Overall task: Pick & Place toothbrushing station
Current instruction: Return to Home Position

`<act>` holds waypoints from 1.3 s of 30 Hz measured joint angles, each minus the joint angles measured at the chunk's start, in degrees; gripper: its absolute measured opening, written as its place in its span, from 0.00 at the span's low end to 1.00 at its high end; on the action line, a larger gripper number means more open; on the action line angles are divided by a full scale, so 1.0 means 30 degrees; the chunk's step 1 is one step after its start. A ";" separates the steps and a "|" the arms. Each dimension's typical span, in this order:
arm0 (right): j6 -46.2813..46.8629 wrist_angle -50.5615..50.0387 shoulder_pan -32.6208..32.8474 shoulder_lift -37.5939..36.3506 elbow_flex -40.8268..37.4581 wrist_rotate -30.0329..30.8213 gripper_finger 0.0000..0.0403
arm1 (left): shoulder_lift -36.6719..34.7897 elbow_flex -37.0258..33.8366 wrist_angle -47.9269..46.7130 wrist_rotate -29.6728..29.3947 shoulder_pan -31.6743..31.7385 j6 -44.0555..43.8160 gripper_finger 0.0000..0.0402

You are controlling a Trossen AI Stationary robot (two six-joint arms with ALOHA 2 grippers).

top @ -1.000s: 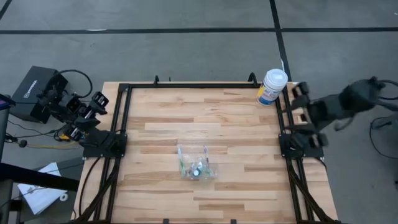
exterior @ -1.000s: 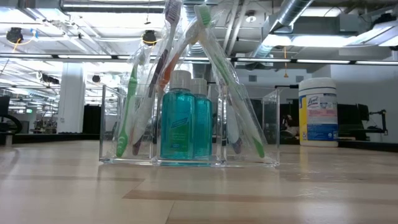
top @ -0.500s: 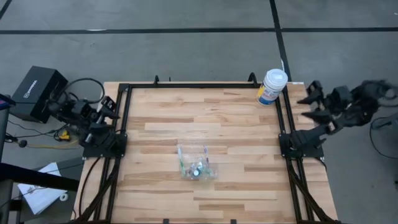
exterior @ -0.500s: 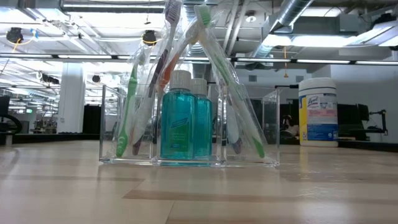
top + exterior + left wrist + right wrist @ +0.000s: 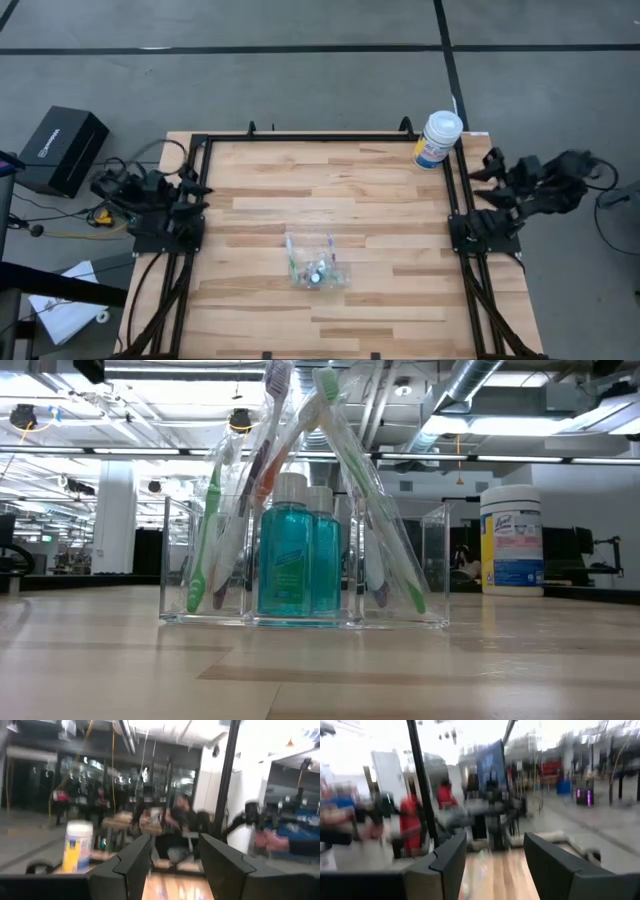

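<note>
A small clear plastic container [image 5: 315, 262] stands on its flat base near the middle of the wooden table [image 5: 380, 290]. In the low view, several wrapped toothbrushes [image 5: 340, 480] with green and pink accents lean inside it. Two teal bottles with white caps [image 5: 298, 560] stand upright in it. My left gripper [image 5: 200, 185] is open and empty over the table's left edge, level, facing across the table; it also shows in the left wrist view [image 5: 172, 865]. My right gripper [image 5: 478, 172] is open and empty over the right edge; it also shows in the right wrist view [image 5: 495, 865].
A large white tub with a blue-yellow label [image 5: 437, 138] stands at the table's far right corner, close to my right gripper; it also shows in the low view [image 5: 512, 540]. A black frame [image 5: 320, 136] runs round the table. People show blurred in the room beyond.
Both arms have swung about over their bases. My left gripper has come from outside the table toward its left edge. My right gripper has turned toward the table and come down. The container has kept still.
</note>
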 joint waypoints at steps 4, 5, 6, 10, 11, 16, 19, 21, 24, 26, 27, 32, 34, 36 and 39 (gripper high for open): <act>0.0523 -0.0221 0.0011 -0.0022 -0.0085 0.0097 0.47 | 0.0045 -0.1172 -0.0140 -0.0296 0.0013 -0.1008 0.42; 0.0730 -0.0141 0.0008 -0.0015 -0.0315 0.0091 0.47 | -0.0012 -0.1583 0.0056 -0.0395 0.0013 -0.1313 0.42; 0.0872 -0.0577 0.0011 -0.0015 -0.0661 0.0073 0.47 | -0.0020 -0.2121 0.0249 -0.0399 0.0021 -0.1591 0.42; 0.0658 0.1526 0.0100 -0.0027 -0.2180 0.0190 0.47 | -0.0031 -0.4460 0.4154 0.1798 0.0017 -0.2450 0.42; 0.0659 0.1515 0.0096 -0.0015 -0.2575 0.0166 0.47 | -0.0031 -0.5240 0.5096 0.2594 0.0013 -0.2837 0.42; 0.0756 0.3763 0.0096 -0.0029 -0.5301 0.0080 0.47 | 0.0079 -0.8339 0.7810 0.4409 0.0006 -0.5011 0.42; 0.1809 0.4993 0.0096 -0.0029 -0.6603 0.0034 0.47 | 0.0470 -0.8345 0.7671 0.4450 0.0021 -0.5057 0.42; 0.2173 0.5532 0.0096 -0.0029 -0.7711 0.0068 0.47 | 0.0531 -0.8345 0.7526 0.4665 0.0021 -0.4822 0.42; 0.2215 0.6641 0.0096 -0.0036 -0.8725 0.0037 0.47 | 0.0669 -0.8345 0.7435 0.4924 0.0015 -0.4808 0.42; 0.2374 0.6899 0.0088 -0.0044 -0.9508 0.0074 0.47 | 0.0743 -0.8345 0.7485 0.5167 0.0021 -0.4804 0.42; 0.2416 0.6921 0.0088 -0.0051 -0.9953 0.0089 0.47 | 0.0763 -0.8345 0.7397 0.5361 0.0021 -0.4801 0.42; 0.2930 0.9504 0.0088 -0.0051 -1.1973 0.0105 0.47 | 0.0763 -0.8345 0.7079 0.5524 0.0021 -0.4801 0.42; 0.3256 1.0367 0.0096 -0.0051 -1.2783 0.0050 0.47 | 0.0763 -0.8345 0.7023 0.5520 0.0021 -0.4797 0.42; 0.3520 1.1380 0.0096 -0.0051 -1.3777 0.0062 0.47 | 0.0773 -0.8352 0.6815 0.5517 0.0016 -0.4786 0.42; 0.4114 1.2373 0.0088 -0.0051 -1.4748 0.0053 0.47 | 0.0778 -0.8352 0.6809 0.5517 0.0020 -0.4779 0.42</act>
